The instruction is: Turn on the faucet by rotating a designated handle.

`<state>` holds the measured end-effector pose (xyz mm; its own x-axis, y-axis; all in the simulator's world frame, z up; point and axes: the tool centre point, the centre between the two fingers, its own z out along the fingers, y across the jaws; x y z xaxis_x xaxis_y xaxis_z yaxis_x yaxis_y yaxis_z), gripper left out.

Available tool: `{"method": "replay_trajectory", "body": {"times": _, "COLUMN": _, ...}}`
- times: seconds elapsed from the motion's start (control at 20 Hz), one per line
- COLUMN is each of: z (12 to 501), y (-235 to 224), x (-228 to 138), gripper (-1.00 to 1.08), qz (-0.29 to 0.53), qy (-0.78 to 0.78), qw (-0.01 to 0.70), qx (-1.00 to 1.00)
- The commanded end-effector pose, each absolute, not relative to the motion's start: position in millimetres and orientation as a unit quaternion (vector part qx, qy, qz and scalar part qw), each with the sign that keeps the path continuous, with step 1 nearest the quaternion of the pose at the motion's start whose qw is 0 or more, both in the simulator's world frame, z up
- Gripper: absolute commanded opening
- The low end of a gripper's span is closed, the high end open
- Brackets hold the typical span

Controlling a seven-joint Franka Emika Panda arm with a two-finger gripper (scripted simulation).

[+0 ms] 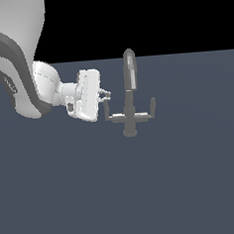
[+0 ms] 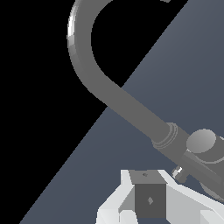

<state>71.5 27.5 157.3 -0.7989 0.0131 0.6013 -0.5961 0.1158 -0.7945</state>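
The white two-fingered gripper point(image 1: 106, 96) reached the thin grey L-shaped handle point(image 1: 107, 110) of the small grey metal faucet point(image 1: 130, 93), which stood well short of the dark grey floor's far edge point(image 1: 190, 133); whether its fingers were spread could not be told.

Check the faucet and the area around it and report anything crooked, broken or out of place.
Nothing stands out. The faucet stands upright and looks intact, its crossbar level with both levers in place. The tool sits at the handle on the exterior view's left.
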Motion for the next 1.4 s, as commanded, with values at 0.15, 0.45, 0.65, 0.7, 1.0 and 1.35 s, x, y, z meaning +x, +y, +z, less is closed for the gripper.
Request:
{"method": "replay_trajectory", "body": {"times": 0.15, "z": 140.4, "y": 30.4, "x": 74.0, "gripper": -1.00, "qz": 0.628, "qy": -0.690, "qw": 0.267, "qx": 0.241}}
{"method": "replay_trajectory", "body": {"times": 0.45, "z": 131.0, "y": 31.9, "x": 74.9, "gripper": -1.00, "qz": 0.626, "qy": -0.680, "qw": 0.282, "qx": 0.259}}
{"method": "replay_trajectory", "body": {"times": 0.65, "z": 129.8, "y": 32.1, "x": 75.0, "gripper": -1.00, "qz": 0.625, "qy": -0.678, "qw": 0.283, "qx": 0.262}}
{"method": "replay_trajectory", "body": {"times": 0.7, "z": 129.8, "y": 32.1, "x": 75.0, "gripper": -1.00, "qz": 0.625, "qy": -0.678, "qw": 0.283, "qx": 0.262}}
{"method": "replay_trajectory", "body": {"times": 1.0, "z": 132.9, "y": 32.7, "x": 66.4, "gripper": -1.00, "qz": 0.625, "qy": -0.678, "qw": 0.283, "qx": 0.262}}
{"method": "replay_trajectory", "body": {"times": 1.35, "z": 139.0, "y": 33.9, "x": 50.7, "gripper": -1.00, "qz": 0.625, "qy": -0.678, "qw": 0.283, "qx": 0.262}}
